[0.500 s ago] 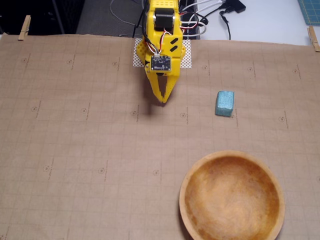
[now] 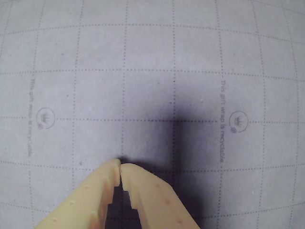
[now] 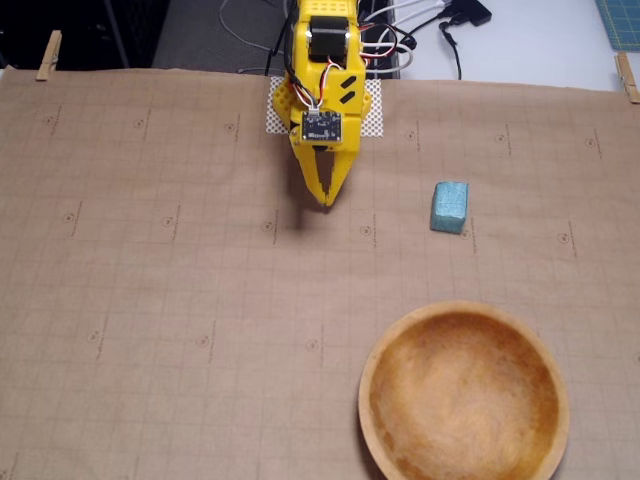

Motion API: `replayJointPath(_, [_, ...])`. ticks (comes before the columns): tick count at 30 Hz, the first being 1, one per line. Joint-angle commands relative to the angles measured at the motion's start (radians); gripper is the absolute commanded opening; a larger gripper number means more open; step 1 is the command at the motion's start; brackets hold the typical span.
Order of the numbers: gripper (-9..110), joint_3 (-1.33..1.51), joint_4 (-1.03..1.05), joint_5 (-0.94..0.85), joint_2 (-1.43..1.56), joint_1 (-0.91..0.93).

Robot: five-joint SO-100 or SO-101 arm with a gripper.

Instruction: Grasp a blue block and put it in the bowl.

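Note:
In the fixed view the teal-blue block [image 3: 450, 207] lies on the brown paper, right of centre. The wooden bowl [image 3: 464, 391] sits empty at the lower right, well below the block. My yellow gripper [image 3: 327, 201] hangs from the arm at top centre, its tips to the left of the block and apart from it. Its fingertips meet, with nothing held. The wrist view shows the same shut gripper [image 2: 120, 167] over bare gridded paper; neither block nor bowl appears there.
Brown gridded wrapping paper [image 3: 150, 300] covers the table, held by wooden clothespins [image 3: 48, 55] at the back corners. Cables [image 3: 440, 25] and the arm's white base plate [image 3: 372, 118] lie at the far edge.

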Motion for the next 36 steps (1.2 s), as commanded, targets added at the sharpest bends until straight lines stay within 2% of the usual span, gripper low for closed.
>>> replayJointPath(1, [-3,-0.017,0.002,-0.006,0.003,0.003])
replayJointPath(30, [-3,-0.021,-0.008,-0.005,0.009,-0.052])
replayJointPath(36, [-3,-0.170,-0.008,-0.005,0.008,-0.061])
